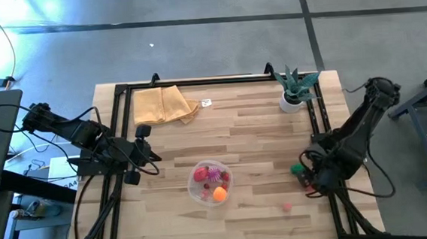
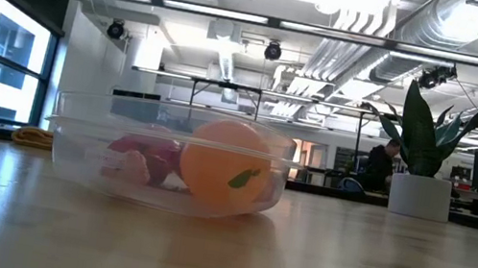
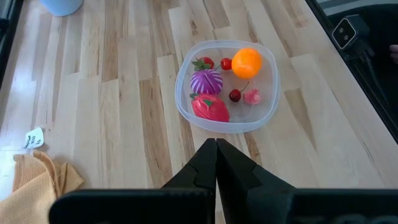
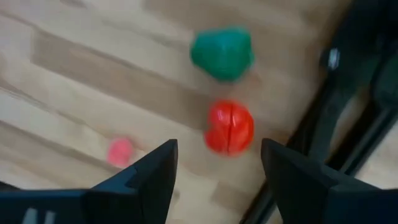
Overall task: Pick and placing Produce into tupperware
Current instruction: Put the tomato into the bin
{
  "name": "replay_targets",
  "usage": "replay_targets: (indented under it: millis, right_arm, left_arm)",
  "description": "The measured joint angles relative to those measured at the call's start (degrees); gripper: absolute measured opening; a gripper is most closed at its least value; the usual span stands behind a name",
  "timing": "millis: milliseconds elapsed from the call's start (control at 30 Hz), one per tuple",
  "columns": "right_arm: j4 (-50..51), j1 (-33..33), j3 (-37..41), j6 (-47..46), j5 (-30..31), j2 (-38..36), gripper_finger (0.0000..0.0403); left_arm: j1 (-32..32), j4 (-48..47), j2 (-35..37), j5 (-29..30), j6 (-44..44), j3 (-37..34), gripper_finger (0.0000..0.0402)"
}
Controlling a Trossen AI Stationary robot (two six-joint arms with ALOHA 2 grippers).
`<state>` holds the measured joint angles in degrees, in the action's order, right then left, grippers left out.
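On the wooden table [image 1: 252, 132], near its front-centre: one clear round-cornered tupperware [image 1: 211, 183], upright, lid off. Contents, as seen from the left wrist view: one orange fruit [image 3: 246, 62], one purple ribbed piece [image 3: 206, 81], one large red strawberry-like piece [image 3: 210, 107], one small strawberry with green top [image 3: 204, 63], one small red tomato-like piece [image 3: 226, 63], one dark cherry [image 3: 235, 95], one pale pink piece [image 3: 252, 96]. From the low view the orange fruit sits against the container's near wall, with purple and pink pieces beside it. Loose produce, still on the table at its right side: one green piece [image 4: 222, 53] and one red segmented piece [image 4: 229, 127], near each other beside the black frame rail; one small pink piece [image 1: 287, 206], apart from these toward the front edge. Left gripper [image 3: 216, 146]: fingers pressed together, holding nothing, hovering over the table to the left of the tupperware and pointing at it. Right gripper [image 4: 217, 163]: fingers spread apart, empty, poised above the red segmented piece, which shows between the two fingertips from the wrist camera; no contact visible. Other items: folded yellow-tan cloth [image 1: 163, 104] at the back left; small white tag [image 1: 206, 103] just beside it; green spiky plant in a white pot [image 1: 295, 88] at the back right.
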<state>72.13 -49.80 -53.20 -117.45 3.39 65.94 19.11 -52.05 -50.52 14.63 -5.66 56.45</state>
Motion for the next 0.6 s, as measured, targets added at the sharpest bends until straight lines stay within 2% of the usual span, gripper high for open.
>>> replay_targets:
  millis: [267, 600]
  right_arm:
    - [-4.2, -3.0, 2.4, -9.7, -2.0, 0.8, 0.0224]
    - [-3.9, -3.9, 2.4, -11.2, -2.2, 5.1, 0.0225]
  left_arm:
    - [0.0, 0.0, 0.0, 0.0, 0.0, 0.0, 0.0001]
    - [0.0, 0.0, 0.0, 0.0, 0.0, 0.0, 0.0001]
